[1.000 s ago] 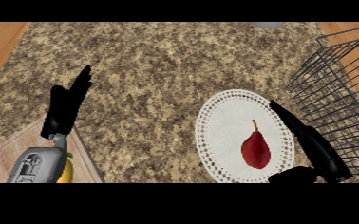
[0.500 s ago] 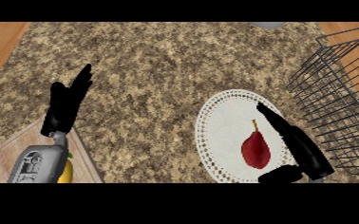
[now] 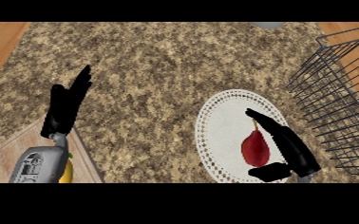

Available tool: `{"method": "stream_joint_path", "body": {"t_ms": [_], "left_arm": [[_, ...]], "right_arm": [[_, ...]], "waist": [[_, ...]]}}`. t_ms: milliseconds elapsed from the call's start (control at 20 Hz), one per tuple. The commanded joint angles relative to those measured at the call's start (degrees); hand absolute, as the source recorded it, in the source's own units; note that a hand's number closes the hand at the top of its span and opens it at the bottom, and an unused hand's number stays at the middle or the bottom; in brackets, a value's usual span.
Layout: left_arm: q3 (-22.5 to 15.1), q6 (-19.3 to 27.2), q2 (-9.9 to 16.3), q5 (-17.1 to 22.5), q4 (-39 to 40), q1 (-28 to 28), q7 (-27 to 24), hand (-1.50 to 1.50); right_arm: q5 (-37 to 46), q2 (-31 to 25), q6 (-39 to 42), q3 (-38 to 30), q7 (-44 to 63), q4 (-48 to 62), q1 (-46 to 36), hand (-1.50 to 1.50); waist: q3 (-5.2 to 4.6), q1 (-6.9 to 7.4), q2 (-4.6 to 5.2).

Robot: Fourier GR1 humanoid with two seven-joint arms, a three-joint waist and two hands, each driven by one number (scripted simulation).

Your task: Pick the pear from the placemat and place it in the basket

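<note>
A dark red pear (image 3: 255, 148) lies on a round white lace placemat (image 3: 221, 123) at the lower right of the head view, its stem pointing away from me. My right hand (image 3: 289, 145) is right beside the pear on its right, fingers straight, thumb (image 3: 270, 172) tucked under the pear's near end; it does not close on the fruit. The black wire basket (image 3: 326, 95) stands at the right edge, just beyond the placemat. My left hand (image 3: 65, 105) rests open at the left, fingers up.
The counter top is speckled brown granite (image 3: 154, 71). A pale wooden board corner (image 3: 42, 140) lies at the lower left under my left forearm. A grey object (image 3: 268, 24) peeks in at the top edge.
My right hand has slid left across the placemat, from its right rim to alongside the pear. The pear and the left hand have stayed put.
</note>
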Motion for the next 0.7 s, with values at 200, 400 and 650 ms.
{"method": "stream_joint_path", "body": {"t_ms": [200, 400, 650], "left_arm": [[0.82, 0.03, -0.75, -0.8, 2.73, -0.13, -2.3, 0.0], [0.95, -2.51, 0.14, 0.54, -2.39, 0.91, 0.83, 0.0], [1.9, -1.76, 0.94, -0.41, 2.29, -0.92, -0.82, 0.0]], "right_arm": [[7.59, -0.29, -8.66, 1.21, -4.79, 5.39, -2.96, 1.5], [9.51, -1.34, -10.98, 2.03, -7.42, 3.11, 0.34, 1.5], [24.72, 0.23, -9.88, 11.17, 7.69, -0.6, -0.24, 1.5]], "waist": [[0.01, 0.01, 0.06], [0.01, -0.01, -0.02], [-0.13, -0.16, -0.04]]}}
